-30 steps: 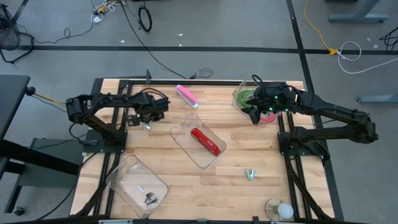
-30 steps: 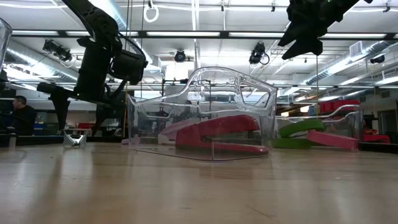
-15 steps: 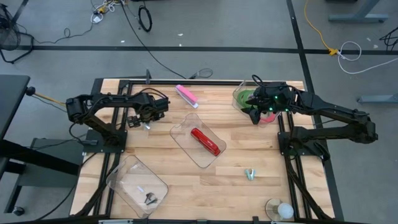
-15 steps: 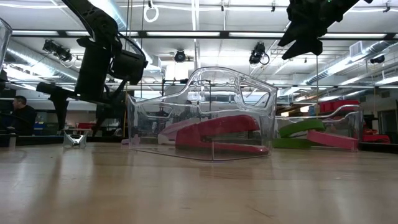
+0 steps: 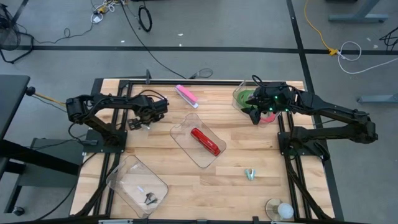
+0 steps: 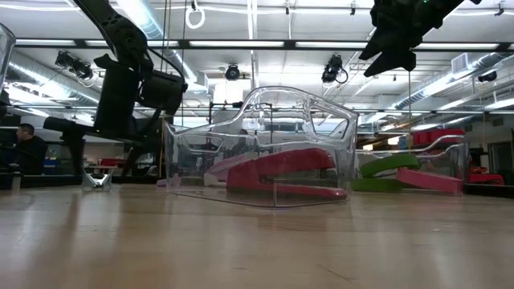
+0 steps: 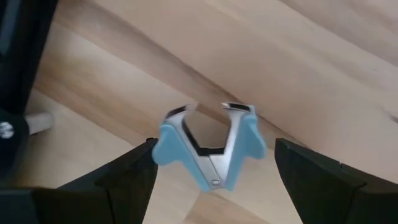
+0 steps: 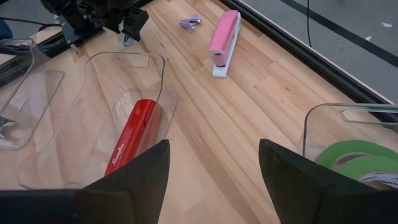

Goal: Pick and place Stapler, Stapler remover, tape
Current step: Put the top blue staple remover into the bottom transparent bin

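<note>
A light-blue stapler remover (image 7: 208, 142) lies on the wood at the far left; it also shows in the low view (image 6: 96, 181). My left gripper (image 7: 214, 149) is open, low over it, one finger on either side, not touching. A red stapler (image 5: 206, 141) lies in a clear tray (image 5: 186, 127) at the table's middle. A pink stapler (image 5: 186, 95) lies on the wood at the far edge. Green tape rings (image 8: 354, 155) and a pink ring (image 6: 434, 181) lie in a clear container (image 5: 239, 93) at the far right. My right gripper (image 5: 255, 115) is open and empty, high above that container.
A second clear tray (image 5: 121, 171) at the near left holds a dark stapler remover (image 5: 149, 198). Another small remover (image 5: 250, 174) lies on the wood near right. A purple remover (image 8: 189, 23) lies beside the pink stapler. A pale roll (image 5: 283, 210) sits at the near right corner.
My left gripper has gone down toward the blue stapler remover, still open. The remover has stayed in place.
</note>
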